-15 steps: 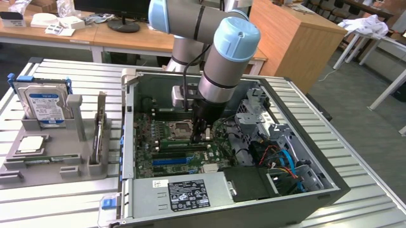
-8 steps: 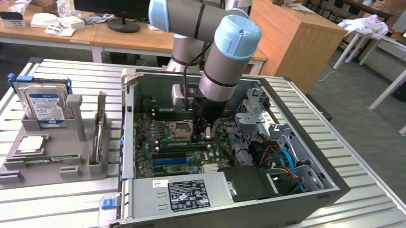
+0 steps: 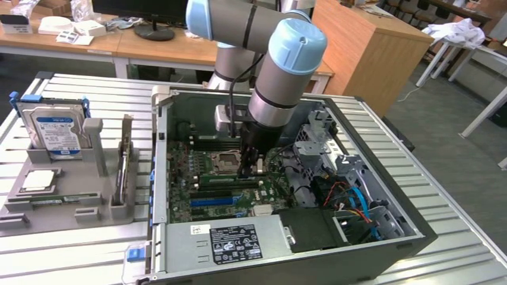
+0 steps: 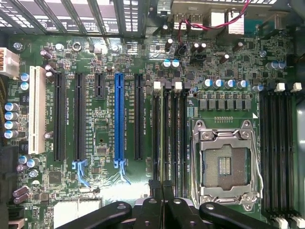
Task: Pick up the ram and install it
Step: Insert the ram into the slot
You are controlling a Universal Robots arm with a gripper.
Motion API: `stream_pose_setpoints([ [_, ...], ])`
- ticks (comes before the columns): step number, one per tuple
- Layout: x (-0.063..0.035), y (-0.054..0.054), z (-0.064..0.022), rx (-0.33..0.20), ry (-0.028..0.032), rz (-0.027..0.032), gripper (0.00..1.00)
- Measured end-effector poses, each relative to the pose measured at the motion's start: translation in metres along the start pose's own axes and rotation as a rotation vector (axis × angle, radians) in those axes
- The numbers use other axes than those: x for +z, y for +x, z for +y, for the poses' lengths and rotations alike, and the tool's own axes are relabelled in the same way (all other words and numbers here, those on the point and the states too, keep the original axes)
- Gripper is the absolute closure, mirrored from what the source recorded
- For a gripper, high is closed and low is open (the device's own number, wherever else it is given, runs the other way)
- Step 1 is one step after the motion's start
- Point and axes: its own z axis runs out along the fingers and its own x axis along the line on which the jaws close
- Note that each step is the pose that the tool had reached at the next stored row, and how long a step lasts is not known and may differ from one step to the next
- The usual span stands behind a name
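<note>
Right, exterior view: the case [image 3: 400, 234] lies on its side with the panel off, so the motherboard [image 3: 202, 181] faces up for a top-down approach. The grey tray [image 3: 95, 209] on the exterior view's left nests the hard drive [image 3: 54, 127], a CPU [image 3: 40, 180] and a thin green stick lying flat, which I take to be the ram [image 3: 54, 202]. Fixed nests make pick poses repeatable. The gripper [image 3: 252, 172] hangs just beside the CPU socket [image 3: 230, 160], jaws closed together with nothing visibly pinched.

Wrist view adds slot detail: the fingers [image 4: 153, 191] sit over the black memory slots [image 4: 170, 138], between the blue slot [image 4: 118, 117] and the socket. One of the slots holds a green memory stick.
</note>
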Motion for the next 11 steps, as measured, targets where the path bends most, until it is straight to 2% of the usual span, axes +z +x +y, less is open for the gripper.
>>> stream_pose_setpoints([
  [11, 0.0005, 0.0006, -0.0001, 0.0, -0.0002, 0.0, 0.89],
])
